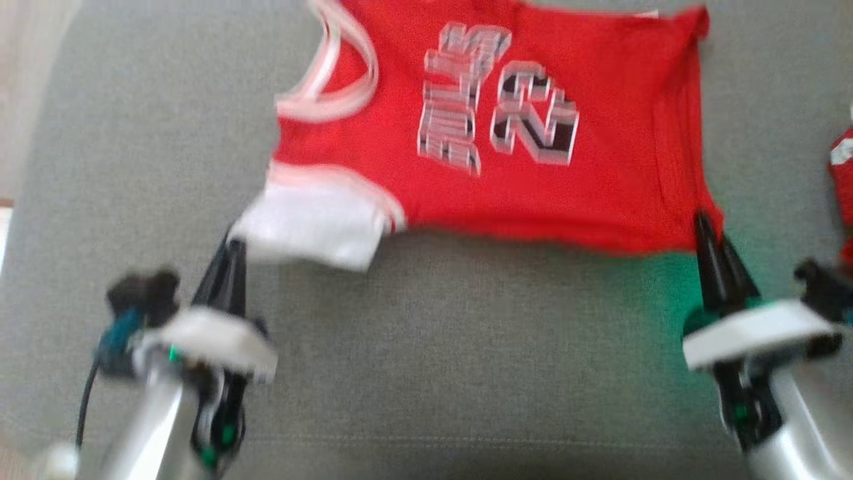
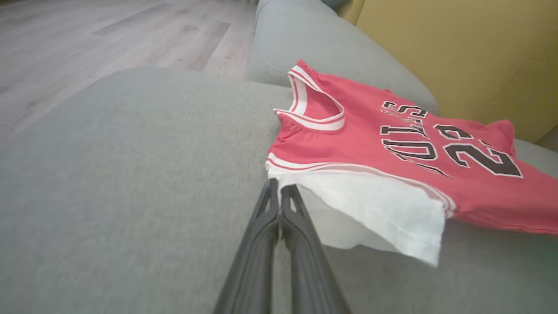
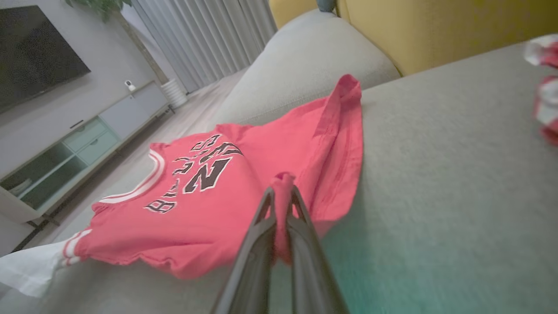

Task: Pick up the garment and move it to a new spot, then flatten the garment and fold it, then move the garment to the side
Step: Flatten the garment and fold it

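1. One garment [image 1: 533,187]: you have a single red jersey over the one grey seat cushion [image 1: 433,347], toward its far edge.
2. One white sleeve [image 1: 313,223] shows on it, at the jersey's near left corner.
3. Two printed digits [image 1: 533,113] sit on its chest, beside one line of letters.
4. Two grippers: your left gripper [image 1: 232,243] and right gripper [image 1: 701,220]. Each has two dark fingers [image 2: 261,244], four in all, and both pairs are pinched on the jersey's near edge.
5. One other red-and-white cloth [image 1: 843,173] lies at the cushion's right edge.
6. Beyond, you can count one television [image 3: 35,52] and one low cabinet [image 3: 87,144].
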Robot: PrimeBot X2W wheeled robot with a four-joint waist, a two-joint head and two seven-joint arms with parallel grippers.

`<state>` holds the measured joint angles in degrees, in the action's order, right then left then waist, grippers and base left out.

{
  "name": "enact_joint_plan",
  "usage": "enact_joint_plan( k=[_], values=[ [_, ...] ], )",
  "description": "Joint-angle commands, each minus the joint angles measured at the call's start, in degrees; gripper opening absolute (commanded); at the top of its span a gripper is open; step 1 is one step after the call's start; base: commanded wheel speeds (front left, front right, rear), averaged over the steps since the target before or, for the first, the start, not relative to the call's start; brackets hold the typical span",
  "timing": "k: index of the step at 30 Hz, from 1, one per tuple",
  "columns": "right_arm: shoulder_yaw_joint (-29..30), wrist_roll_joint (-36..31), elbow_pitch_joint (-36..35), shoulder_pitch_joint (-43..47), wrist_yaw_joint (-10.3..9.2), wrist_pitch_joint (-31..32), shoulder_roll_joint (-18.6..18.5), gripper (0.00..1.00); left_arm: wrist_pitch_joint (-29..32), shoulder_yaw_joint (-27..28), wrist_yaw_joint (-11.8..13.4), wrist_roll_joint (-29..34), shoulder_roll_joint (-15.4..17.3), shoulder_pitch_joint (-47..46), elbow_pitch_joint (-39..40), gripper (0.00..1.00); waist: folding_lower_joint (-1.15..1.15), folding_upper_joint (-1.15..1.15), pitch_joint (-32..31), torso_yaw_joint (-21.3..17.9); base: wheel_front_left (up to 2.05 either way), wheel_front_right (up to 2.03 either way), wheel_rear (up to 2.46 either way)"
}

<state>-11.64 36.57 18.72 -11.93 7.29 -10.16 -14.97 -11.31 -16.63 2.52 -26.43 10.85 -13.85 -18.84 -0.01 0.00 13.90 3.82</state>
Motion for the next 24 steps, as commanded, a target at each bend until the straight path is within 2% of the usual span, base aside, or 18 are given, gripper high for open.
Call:
enact_joint_plan(
  k=[1, 4, 9, 15, 19, 24],
  values=[
    [0.0, -0.9, -2.9, 1.0, 0.20, 0.6, 0.0, 0.00, 0.4, 2.6, 0.9, -0.2, 2.2, -0.2, 3.7, 0.00, 0.01, 0.00, -1.2, 0.1, 0.00, 0.00, 0.00],
    [4.1, -5.0, -7.9, 7.3, 0.20, 4.6, 1.6, 0.00, 4.4, 2.7, 4.6, -0.5, 2.9, 8.4, 13.8, 0.00, 0.01, 0.00, -3.0, 0.3, 0.00, 0.00, 0.00],
    [9.2, -10.0, -15.7, 15.9, 0.20, 11.2, 4.9, 0.00, 10.9, 2.7, 9.2, -1.2, 4.2, 19.6, 27.2, 0.00, 0.01, 0.00, -5.3, 0.6, 0.00, 0.00, 0.00],
    [12.7, -13.6, -22.0, 23.3, 0.20, 17.7, 8.0, 0.00, 16.4, 2.4, 13.0, -1.3, 5.5, 27.8, 37.8, 0.00, 0.01, 0.00, -7.2, 0.8, 0.00, 0.00, 0.00],
    [13.9, -14.4, -24.1, 25.2, 0.20, 20.9, 9.4, 0.00, 18.1, 2.1, 13.7, -1.1, 6.1, 29.1, 41.1, 0.00, 0.01, 0.00, -7.7, 0.5, 0.00, 0.00, 0.00],
    [14.5, -15.1, -23.9, 23.1, 0.20, 24.3, 10.2, 0.00, 19.6, 1.9, 11.9, -1.7, 7.2, 25.0, 40.0, 0.00, 0.01, 0.00, -6.2, -0.4, 0.00, 0.00, 0.00]
  ],
)
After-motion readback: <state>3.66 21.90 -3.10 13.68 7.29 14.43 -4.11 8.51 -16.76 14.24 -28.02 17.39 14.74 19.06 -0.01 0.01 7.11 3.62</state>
